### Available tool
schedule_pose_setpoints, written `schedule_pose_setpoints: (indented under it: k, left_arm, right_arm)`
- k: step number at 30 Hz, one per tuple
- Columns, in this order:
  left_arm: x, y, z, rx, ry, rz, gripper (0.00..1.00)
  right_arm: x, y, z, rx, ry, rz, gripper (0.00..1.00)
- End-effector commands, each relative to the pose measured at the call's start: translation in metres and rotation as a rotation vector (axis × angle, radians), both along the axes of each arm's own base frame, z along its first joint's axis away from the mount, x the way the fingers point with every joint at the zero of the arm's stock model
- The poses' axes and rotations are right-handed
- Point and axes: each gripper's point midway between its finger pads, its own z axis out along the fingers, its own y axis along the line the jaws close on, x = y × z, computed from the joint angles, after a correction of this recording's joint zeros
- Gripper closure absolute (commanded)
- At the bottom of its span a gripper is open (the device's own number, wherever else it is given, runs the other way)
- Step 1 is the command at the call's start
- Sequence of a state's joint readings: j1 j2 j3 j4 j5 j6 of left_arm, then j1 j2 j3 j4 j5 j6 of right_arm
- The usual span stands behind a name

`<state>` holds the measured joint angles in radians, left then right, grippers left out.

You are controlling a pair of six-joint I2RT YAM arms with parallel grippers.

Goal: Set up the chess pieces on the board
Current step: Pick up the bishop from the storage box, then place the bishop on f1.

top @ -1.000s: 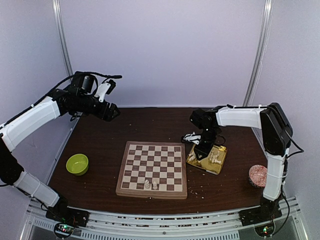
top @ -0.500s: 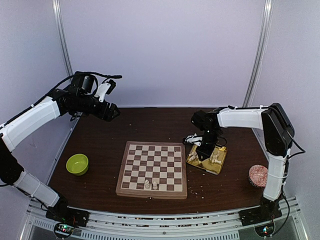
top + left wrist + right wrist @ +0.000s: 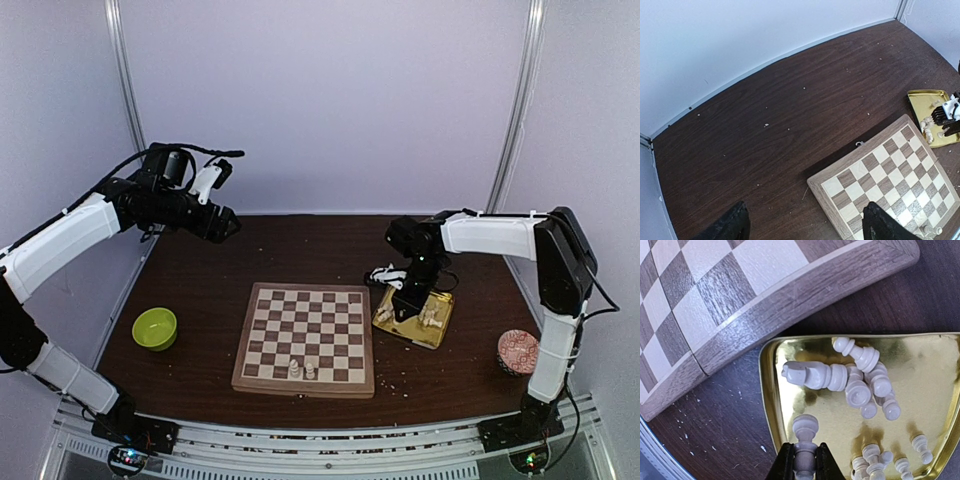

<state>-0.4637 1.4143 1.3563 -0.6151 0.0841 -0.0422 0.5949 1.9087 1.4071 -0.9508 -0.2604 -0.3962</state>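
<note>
Over the gold tray (image 3: 940,365) beside the board (image 3: 305,338), the right gripper (image 3: 800,462) is closed tight on a single pawn (image 3: 805,426), which wants a straight lift clear of the heaped chess pieces (image 3: 860,377), while the left gripper (image 3: 802,227) hangs wide open and empty above the table (image 3: 765,100).

Nothing legible shows anywhere — no word, number or brand (not even on the board (image 3: 305,330)).
</note>
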Motion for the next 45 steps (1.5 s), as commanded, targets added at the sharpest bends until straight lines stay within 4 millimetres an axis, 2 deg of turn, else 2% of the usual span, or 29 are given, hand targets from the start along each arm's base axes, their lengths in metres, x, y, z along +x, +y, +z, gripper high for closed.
schedule_pose_setpoints:
  k: [1,6,12,16,24,29,34,37,45]
  left_arm:
    - [0.001,-0.002,0.005,-0.011,-0.013,-0.009,0.21]
    - [0.000,-0.001,0.005,-0.011,-0.012,-0.008,0.21]
    - [0.001,-0.002,0.004,-0.013,-0.006,-0.011,0.21]
    - [0.001,-0.003,0.003,-0.013,-0.005,-0.011,0.21]
    - [0.000,-0.002,0.006,-0.014,-0.013,-0.010,0.21]
    - [-0.001,-0.002,0.008,-0.020,-0.014,-0.014,0.21]
    - [-0.001,-0.002,0.009,-0.021,-0.017,-0.014,0.21]
    - [-0.001,-0.002,0.010,-0.021,-0.019,-0.012,0.21]
    - [-0.002,-0.001,0.012,-0.022,-0.025,-0.011,0.21]
  right_arm:
    - [-0.009,0.005,0.014,0.058,0.018,0.022,0.96]
    - [-0.003,0.004,0.026,0.059,-0.031,0.022,0.96]
    - [-0.013,0.037,0.080,0.116,-0.153,0.152,0.96]
    - [-0.031,0.063,0.093,0.078,-0.193,0.268,0.96]
    - [-0.090,0.113,0.090,0.021,-0.185,0.502,0.96]
    - [-0.116,0.135,0.082,0.015,-0.159,0.578,0.96]
    - [-0.130,0.152,0.066,-0.015,-0.137,0.629,0.95]
    - [-0.135,0.163,0.063,-0.020,-0.142,0.658,0.95]
    - [-0.147,0.173,0.048,-0.043,-0.118,0.698,0.95]
